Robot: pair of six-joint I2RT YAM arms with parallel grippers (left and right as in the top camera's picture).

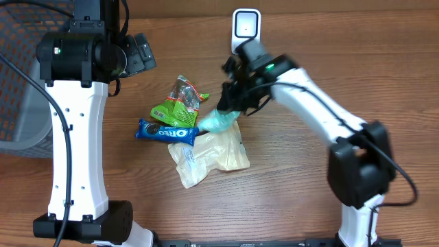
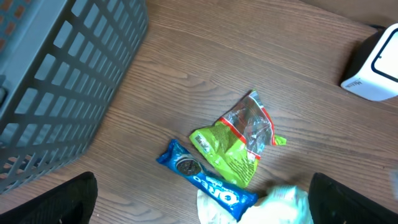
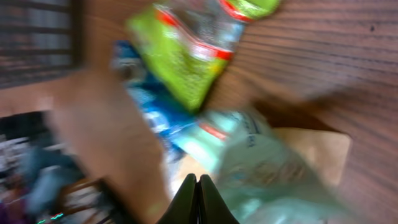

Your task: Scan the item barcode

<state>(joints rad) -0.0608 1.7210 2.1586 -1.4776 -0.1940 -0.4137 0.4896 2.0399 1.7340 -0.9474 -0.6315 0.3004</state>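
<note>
Several snack packets lie mid-table: a green bag (image 1: 177,103), a blue Oreo pack (image 1: 164,131), a beige pouch (image 1: 209,156) and a pale teal packet (image 1: 219,122). My right gripper (image 1: 233,104) is over the teal packet's upper end, which runs up to its fingers. In the blurred right wrist view the gripper (image 3: 199,182) has its jaws pressed together against the teal packet (image 3: 267,168), apparently pinching its edge. The white scanner (image 1: 245,26) stands at the back. My left gripper (image 2: 202,190) hangs wide open and empty above the Oreo pack (image 2: 208,180) and green bag (image 2: 239,146).
A grey mesh basket (image 1: 20,68) stands at the left edge of the table, also large in the left wrist view as the basket (image 2: 56,81). The scanner (image 2: 379,65) shows at that view's upper right. Bare wood lies to the right of the packets.
</note>
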